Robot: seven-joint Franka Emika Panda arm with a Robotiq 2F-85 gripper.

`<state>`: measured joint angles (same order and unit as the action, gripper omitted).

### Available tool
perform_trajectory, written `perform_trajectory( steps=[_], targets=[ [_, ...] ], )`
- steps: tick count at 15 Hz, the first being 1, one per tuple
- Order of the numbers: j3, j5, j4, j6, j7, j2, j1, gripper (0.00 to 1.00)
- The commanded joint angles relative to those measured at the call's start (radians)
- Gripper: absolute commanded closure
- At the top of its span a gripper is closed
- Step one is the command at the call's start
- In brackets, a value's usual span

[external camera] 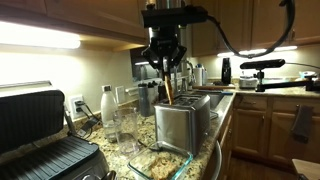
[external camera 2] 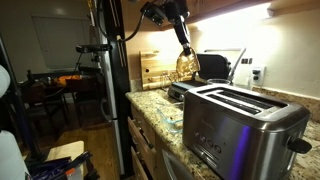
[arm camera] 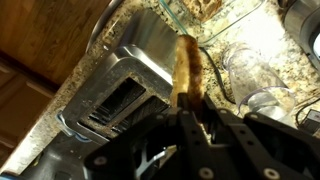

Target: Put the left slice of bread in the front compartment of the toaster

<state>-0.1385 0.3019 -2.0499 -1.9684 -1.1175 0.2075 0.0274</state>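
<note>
1. A speckled granite worktop spreads beneath the jaws, carried on wooden cabinets.
2. A black ribbed contact grill stands well apart from the jaws, much lower and nearer the camera in an exterior view.
3. A clear glass dish lies on the worktop below the jaws. The wrist view shows its rim beyond them.
4. Clear bottles stand lower than the jaws and off to one side, toward the wall.
5. A wall outlet sits behind the bottles, well apart from the jaws.
6. A wooden cutting board leans upright against the wall, below the jaws and to their side.
7. A lit strip lamp glows under the cupboard, above jaw level.
</note>
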Motion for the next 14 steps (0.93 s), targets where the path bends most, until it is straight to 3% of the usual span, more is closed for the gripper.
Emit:
perform_trajectory(
  steps=[1,14],
  targets=[
    [0.010,0.000,-0.046,0.025,-0.071,0.062,-0.023,0.92],
    [0.073,-0.009,-0.142,0.001,-0.186,0.117,-0.093,0.92]
  ],
)
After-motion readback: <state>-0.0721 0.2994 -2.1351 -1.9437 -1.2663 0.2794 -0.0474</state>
